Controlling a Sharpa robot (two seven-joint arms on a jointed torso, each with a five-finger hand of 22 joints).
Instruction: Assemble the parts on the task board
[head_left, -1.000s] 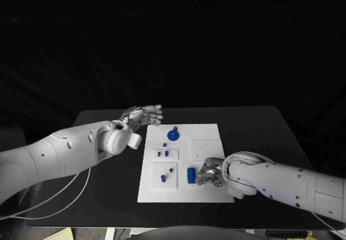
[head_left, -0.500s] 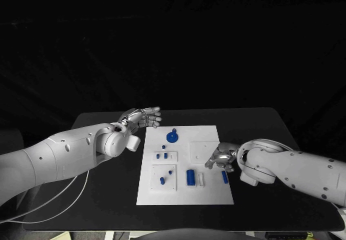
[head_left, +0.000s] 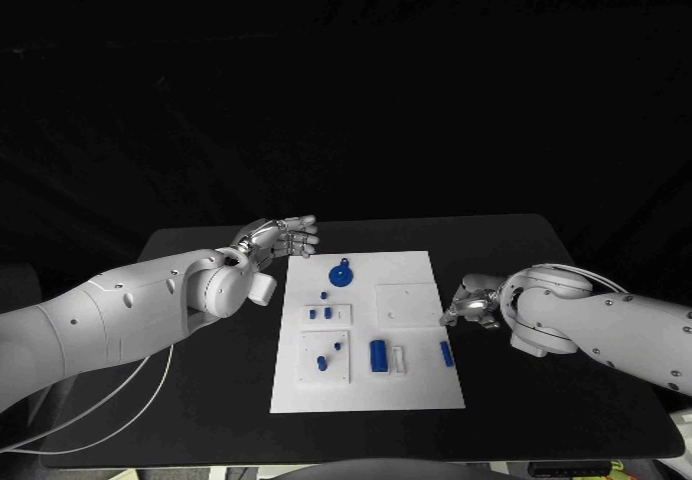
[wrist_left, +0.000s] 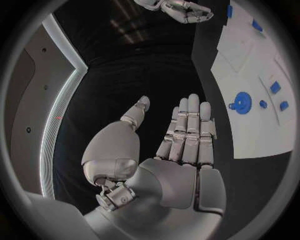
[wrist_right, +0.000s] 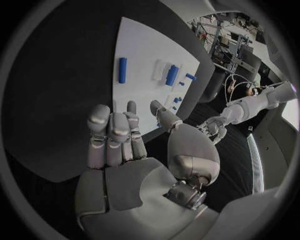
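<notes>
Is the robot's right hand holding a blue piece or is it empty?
Empty. The right hand has its fingers partly curled with nothing between them, and it hangs beside the task board, not touching any blue piece.

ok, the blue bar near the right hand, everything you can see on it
The blue bar is a short, plain rod with rounded ends, solid blue and plastic-looking. It lies flat on the board, close to the edge on the robot's right, lengthwise along that edge, beside a small white block and a thicker blue piece. Nothing touches it: the right robot hand hangs just beyond it, off the board's edge, fingers apart and holding nothing. The right wrist view shows it lying free too.
</notes>
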